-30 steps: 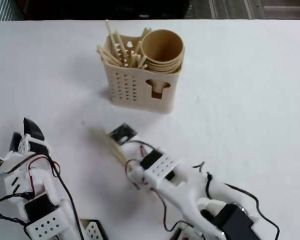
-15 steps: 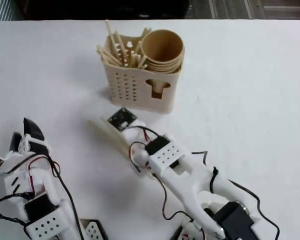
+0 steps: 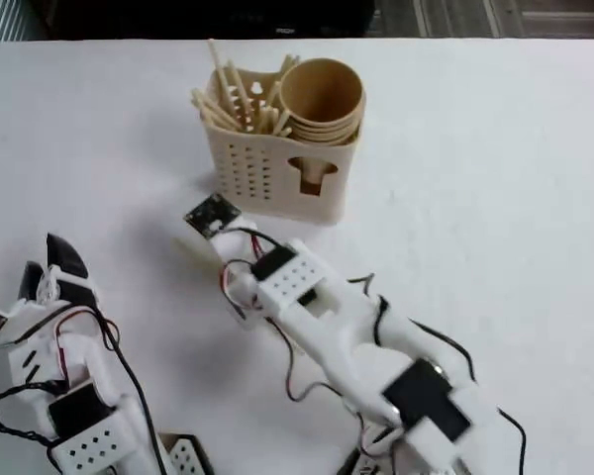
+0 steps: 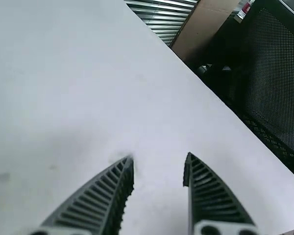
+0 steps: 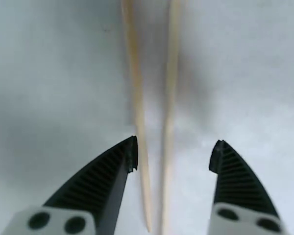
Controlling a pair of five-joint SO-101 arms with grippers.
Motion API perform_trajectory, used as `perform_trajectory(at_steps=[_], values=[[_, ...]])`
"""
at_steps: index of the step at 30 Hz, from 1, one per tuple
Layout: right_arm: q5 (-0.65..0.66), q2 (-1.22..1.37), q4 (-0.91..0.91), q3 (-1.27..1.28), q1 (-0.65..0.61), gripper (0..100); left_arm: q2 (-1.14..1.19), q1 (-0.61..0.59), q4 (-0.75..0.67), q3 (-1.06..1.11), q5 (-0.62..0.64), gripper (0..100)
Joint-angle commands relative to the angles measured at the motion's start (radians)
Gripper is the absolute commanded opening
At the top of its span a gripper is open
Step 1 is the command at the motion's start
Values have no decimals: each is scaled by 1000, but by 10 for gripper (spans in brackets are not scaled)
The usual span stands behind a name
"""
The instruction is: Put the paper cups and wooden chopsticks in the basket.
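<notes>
A cream perforated basket (image 3: 277,183) stands at the back middle of the table, holding stacked paper cups (image 3: 322,94) and several wooden chopsticks (image 3: 233,99). Two loose chopsticks (image 5: 137,98) lie side by side on the white table. My right gripper (image 5: 174,152) is open just above them, one jaw on each side of the pair, not touching. In the high view the right arm (image 3: 287,282) stretches from the front toward the basket and covers most of that pair. My left gripper (image 4: 157,164) is open over bare table at the front left (image 3: 48,265).
The table's far edge (image 3: 475,40) runs close behind the basket. Loose cables (image 3: 119,356) hang around both arms near the front. Bare white table (image 3: 495,198) lies right of the basket, and a dark mesh chair (image 4: 264,83) stands beyond the table.
The right arm has pushed forward and to the left toward the basket, bringing its open gripper over the two loose chopsticks. The left arm has stayed still.
</notes>
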Motion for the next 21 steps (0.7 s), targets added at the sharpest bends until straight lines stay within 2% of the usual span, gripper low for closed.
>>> perform_trajectory(at_steps=[1, 8, 15, 21], values=[[-14, 65, 41, -121, -35, 255, -15, -4, -25, -49, 5, 176], [-14, 208, 38, -218, -30, 233, -15, -4, -23, -49, 5, 176], [-5, 320, 38, -299, 5, 16, -15, -4, -21, -49, 3, 176], [-3, 305, 68, -296, 4, 18, -15, -4, -21, -49, 3, 176]])
